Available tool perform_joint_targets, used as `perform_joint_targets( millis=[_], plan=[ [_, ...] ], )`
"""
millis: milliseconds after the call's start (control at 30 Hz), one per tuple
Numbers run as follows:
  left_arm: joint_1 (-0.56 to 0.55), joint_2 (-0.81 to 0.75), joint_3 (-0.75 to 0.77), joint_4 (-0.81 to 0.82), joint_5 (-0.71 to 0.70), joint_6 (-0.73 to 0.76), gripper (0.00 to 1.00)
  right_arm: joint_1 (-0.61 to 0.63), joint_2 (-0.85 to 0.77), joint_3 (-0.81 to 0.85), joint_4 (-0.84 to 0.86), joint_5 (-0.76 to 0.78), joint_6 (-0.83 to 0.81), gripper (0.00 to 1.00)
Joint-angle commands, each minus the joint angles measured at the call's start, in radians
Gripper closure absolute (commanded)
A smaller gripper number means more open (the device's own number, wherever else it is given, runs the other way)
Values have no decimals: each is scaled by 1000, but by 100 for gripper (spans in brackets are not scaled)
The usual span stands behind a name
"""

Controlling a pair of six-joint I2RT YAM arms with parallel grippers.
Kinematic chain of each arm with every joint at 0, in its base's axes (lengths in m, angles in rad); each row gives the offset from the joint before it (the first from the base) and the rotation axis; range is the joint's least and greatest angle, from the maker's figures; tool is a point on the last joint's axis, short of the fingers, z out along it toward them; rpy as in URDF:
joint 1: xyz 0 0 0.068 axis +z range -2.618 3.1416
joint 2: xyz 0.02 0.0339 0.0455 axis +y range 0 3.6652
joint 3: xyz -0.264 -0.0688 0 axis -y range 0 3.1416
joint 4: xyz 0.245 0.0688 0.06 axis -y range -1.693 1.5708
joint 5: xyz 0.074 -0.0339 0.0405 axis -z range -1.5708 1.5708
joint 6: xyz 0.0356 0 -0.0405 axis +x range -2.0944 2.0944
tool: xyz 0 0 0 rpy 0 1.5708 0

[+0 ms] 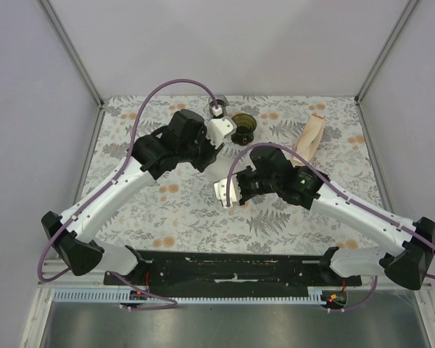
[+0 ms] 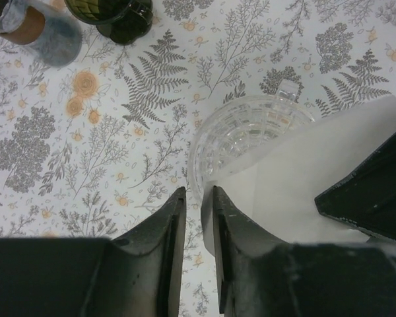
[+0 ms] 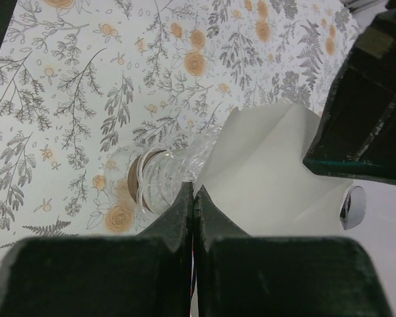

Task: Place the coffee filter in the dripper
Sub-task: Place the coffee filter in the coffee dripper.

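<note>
a thin white coffee filter [image 3: 264,172] hangs above the middle of the counter [image 1: 181,210], over a clear ribbed dripper [image 2: 241,132]. the right claw [image 3: 193,193] is pressed together on one edge of it. the left claw [image 2: 195,198] stands slightly apart just beside the opposite edge, apparently not gripping. the paper looks light, floppy and easily creased, so it is best pinched at the rim. the dark green glass cup sits a little farther back, empty.

1. I see the desk [image 1: 167,217] covered in a pale fern-and-flower print.
2. A clear ribbed dripper sits near the middle of the desk.
3. A glass jar with a brown band [image 2: 33,30] stands towards the far edge.
4. A long peach packet [image 1: 312,138] lies far right, well apart from the jar.
</note>
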Motion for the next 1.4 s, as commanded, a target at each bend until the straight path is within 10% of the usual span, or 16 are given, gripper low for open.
perform_joint_targets(
  millis=[0,267,467,733,1000,1233,1367],
  plan=[
    [10,16,86,-27,64,-45,64,-24,17,53,-22,-95,22,100],
    [33,24,84,-73,50,-48,59,-66,55,75,-21,-173,27,100],
    [65,33,68,-70,96,-54,75,-84,75,81,-19,-182,32,100],
    [65,40,83,-70,116,-62,77,-87,51,116,-17,-231,64,45],
    [74,56,143,-96,98,-43,70,-87,1,157,-24,-325,121,28],
    [104,65,213,-96,50,-40,68,-89,6,232,-24,-310,274,34],
    [154,59,261,-98,18,-63,65,-94,29,331,-45,-232,481,84]
  ],
)
